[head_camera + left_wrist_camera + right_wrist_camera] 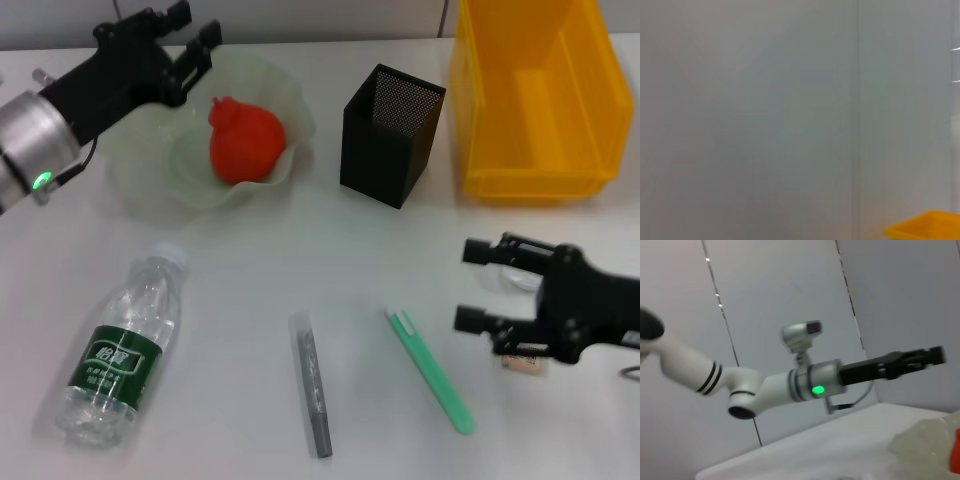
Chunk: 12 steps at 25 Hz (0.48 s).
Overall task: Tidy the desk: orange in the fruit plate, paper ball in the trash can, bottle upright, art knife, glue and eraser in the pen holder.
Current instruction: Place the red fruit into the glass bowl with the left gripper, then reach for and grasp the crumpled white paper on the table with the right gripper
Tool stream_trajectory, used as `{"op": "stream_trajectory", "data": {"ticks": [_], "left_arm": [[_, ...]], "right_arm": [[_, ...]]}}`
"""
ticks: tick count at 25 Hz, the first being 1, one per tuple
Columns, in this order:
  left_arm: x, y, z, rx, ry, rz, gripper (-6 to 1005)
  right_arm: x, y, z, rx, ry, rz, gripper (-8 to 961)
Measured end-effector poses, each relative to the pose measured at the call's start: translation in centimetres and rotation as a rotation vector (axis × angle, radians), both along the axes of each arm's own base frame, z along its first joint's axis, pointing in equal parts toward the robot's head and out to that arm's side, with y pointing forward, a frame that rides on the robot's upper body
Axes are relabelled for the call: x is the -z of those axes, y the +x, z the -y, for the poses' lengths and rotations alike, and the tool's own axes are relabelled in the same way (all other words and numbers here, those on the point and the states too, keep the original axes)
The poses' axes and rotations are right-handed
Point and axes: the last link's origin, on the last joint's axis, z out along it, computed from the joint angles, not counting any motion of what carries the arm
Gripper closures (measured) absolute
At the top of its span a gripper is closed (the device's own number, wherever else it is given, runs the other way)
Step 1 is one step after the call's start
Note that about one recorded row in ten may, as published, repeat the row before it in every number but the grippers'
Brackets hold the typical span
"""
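Head view: the red-orange knobbed orange [246, 141] is seen lying in the ruffled pale-green translucent fruit plate [135, 165], with the left pincer [192, 42] nearly closed, empty, above its far rim. The right pincer [470, 285] is spread open over the white counter [250, 270], just beside the small beige block eraser [524, 363].

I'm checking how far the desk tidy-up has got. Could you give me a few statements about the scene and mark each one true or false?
1. The orange sits in the fruit plate. True.
2. The bottle stands upright. False: it lies on its side on the table.
3. The eraser is inside the pen holder. False: it lies on the table beside the right tool.
4. The left tool is over the far rim of the fruit plate. True.
5. The trash can holds a paper ball. False: none shows inside it.
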Motion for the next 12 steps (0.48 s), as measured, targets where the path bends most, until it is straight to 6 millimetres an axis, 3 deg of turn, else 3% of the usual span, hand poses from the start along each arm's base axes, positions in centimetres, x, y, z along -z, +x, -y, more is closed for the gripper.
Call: {"op": "stream_trajectory", "data": {"ticks": [1,3,4,5,6,8,9,12], "left_arm": [[-0.3,-0.1,1.6,0.075,-0.068,-0.022,719],[-0.4,-0.2,2.2,0.101,-0.097,-0.039,634],[-0.3,-0.8,4.6,0.161,-0.197,-0.071,562],[-0.3,-0.8,4.6,0.161,-0.197,-0.071,491],[-0.3,-1.2,6.2,0.191,-0.251,-0.08,419],[-0.3,-1.5,7.2,0.204,-0.274,-0.074,373],[-0.3,-1.9,8.3,0.213,-0.293,-0.061,350],[-0.3,-2.7,10.1,0.215,-0.31,-0.037,281]], "right_arm": [[-1.8,-0.3,-1.0,0.05,-0.04,0.026,121],[-2.9,-0.7,-1.7,0.079,-0.058,0.051,122],[-4.9,-1.6,-2.9,0.143,-0.103,0.107,122],[-4.9,-1.6,-2.9,0.143,-0.103,0.107,122],[-5.9,-2.4,-3.5,0.169,-0.129,0.172,122],[-7.2,-3.9,-4.2,0.21,-0.164,0.311,123],[-8.2,-5.6,-4.8,0.272,-0.173,0.478,123],[-8.9,-7.4,-5.6,0.38,-0.155,0.628,124]]}}
